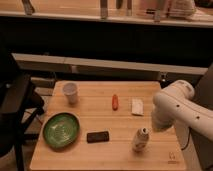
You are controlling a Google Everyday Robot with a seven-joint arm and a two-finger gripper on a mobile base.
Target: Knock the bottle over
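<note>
Bottle (141, 139) stands upright just beside the gripper (159, 124).

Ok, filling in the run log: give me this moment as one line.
bottle: upright, front right of table | gripper: close beside bottle, image-right, contact unclear | knock: not yet done

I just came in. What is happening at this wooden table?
A white robot arm reaches over the right side of the wooden table. Its gripper hangs at the arm's lower end, close to the right of the small whitish plastic bottle with a white cap, which stands upright, not yet knocked over. A white paper cup, a green round plate, a black flat block, an orange-red stick and a white packet lie apart from it.
</note>
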